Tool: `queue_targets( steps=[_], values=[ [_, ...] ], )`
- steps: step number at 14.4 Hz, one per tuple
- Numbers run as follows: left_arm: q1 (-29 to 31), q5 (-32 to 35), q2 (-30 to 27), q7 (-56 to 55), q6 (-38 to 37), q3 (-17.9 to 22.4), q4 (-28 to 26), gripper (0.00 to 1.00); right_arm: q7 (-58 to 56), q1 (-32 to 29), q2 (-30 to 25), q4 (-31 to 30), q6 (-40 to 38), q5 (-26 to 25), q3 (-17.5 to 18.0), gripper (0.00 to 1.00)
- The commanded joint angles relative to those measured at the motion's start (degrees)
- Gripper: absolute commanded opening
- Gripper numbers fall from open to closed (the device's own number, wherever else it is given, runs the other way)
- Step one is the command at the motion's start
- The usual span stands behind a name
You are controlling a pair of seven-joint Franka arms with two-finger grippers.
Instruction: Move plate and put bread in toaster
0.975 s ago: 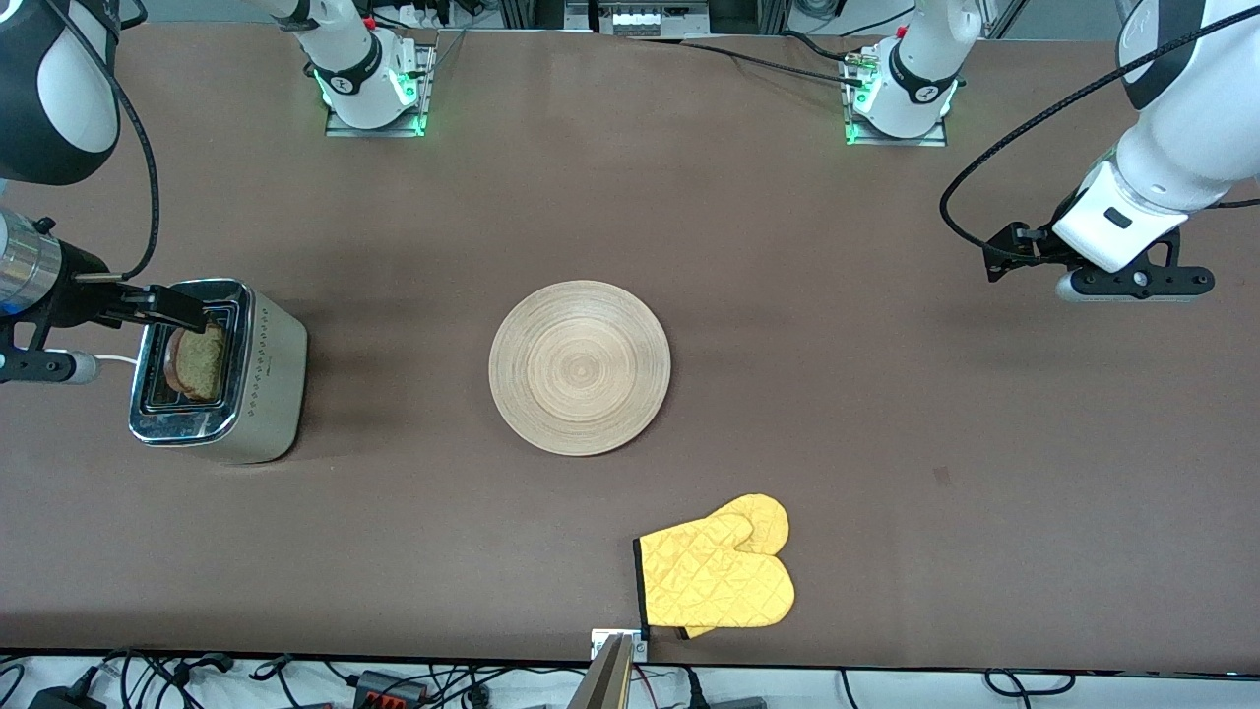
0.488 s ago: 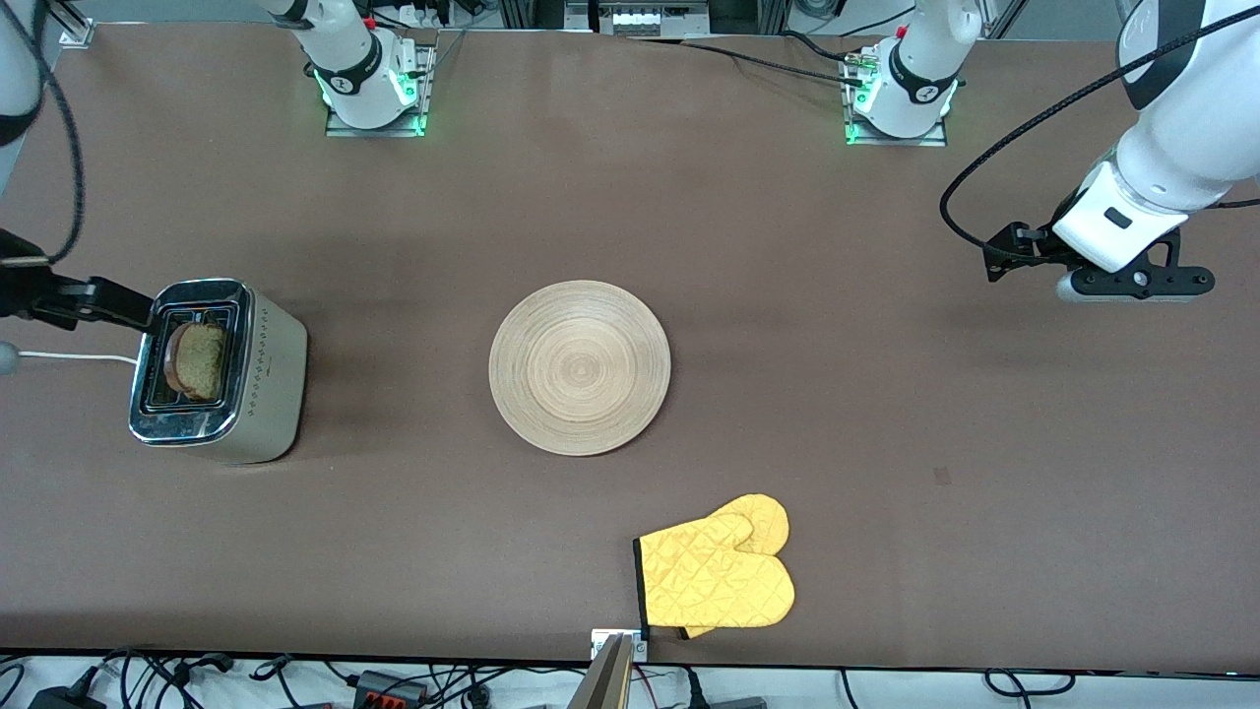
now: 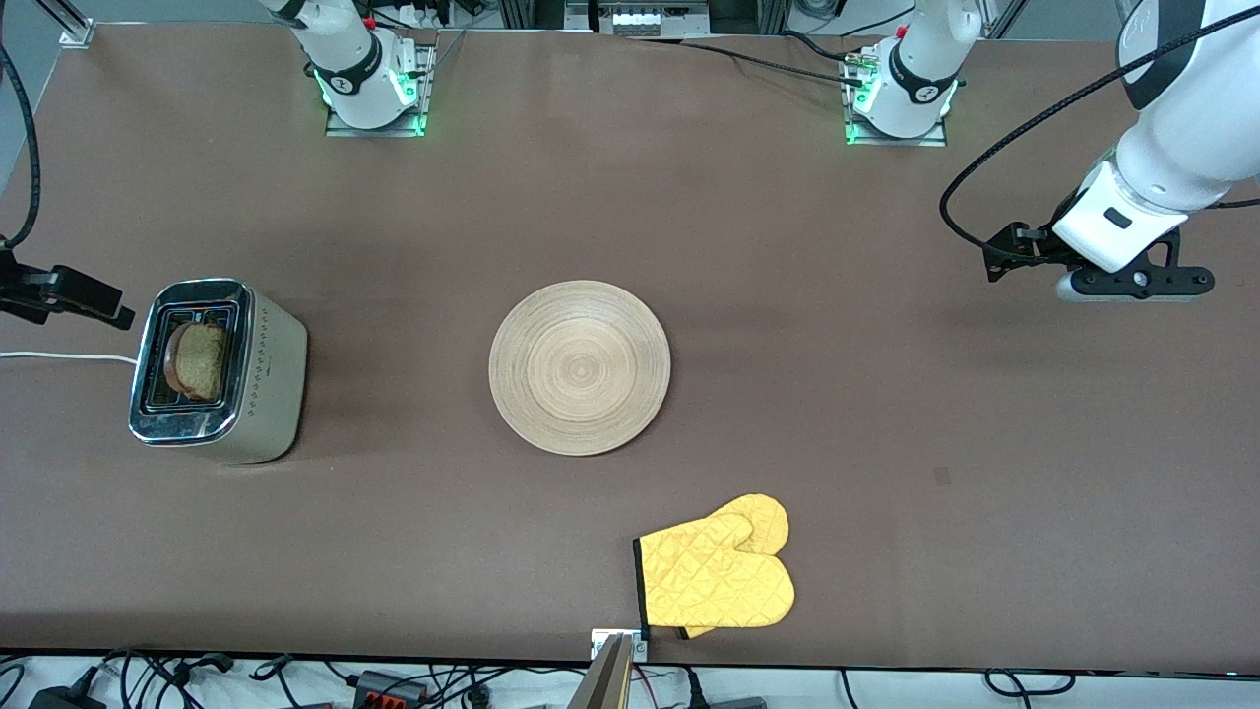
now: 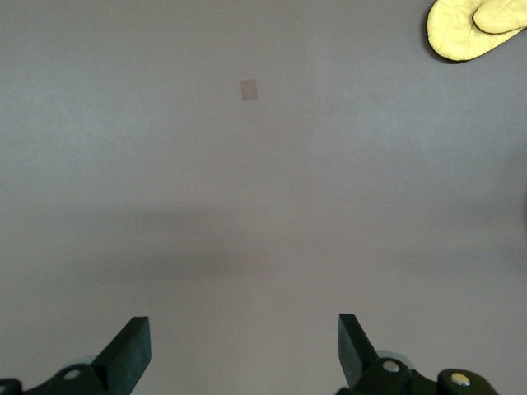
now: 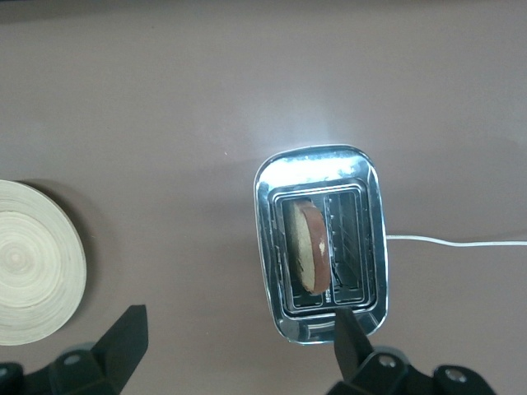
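Right gripper [image 5: 235, 350] withdrawn from toaster [image 3: 219, 370], fingers wide; left gripper [image 4: 243, 350] waits, wide.

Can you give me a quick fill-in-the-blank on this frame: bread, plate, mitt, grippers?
1. The bread stands in a slot of the ____.
2. The plate carries ____ on it.
3. The yellow oven mitt lies ____ to the front camera than the plate.
4. The right gripper and the left gripper both have their jaws ____.

Missing words: toaster; nothing; nearer; open
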Motion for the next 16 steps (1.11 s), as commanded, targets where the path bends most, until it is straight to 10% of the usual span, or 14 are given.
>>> queue_targets(
  steps=[1,16],
  values=[
    [0.2,-0.5,0.2,-0.2,-0.9,-0.2,0.9,1.0,-0.8,-0.7,-9.6,-14.3,5.7,-1.5,1.2,1.0],
    [0.3,-0.6,0.6,-0.1,-0.9,-0.2,1.1,1.0,-3.8,-1.0,-12.7,-15.9,1.7,-1.5,1.1,1.0]
  ],
)
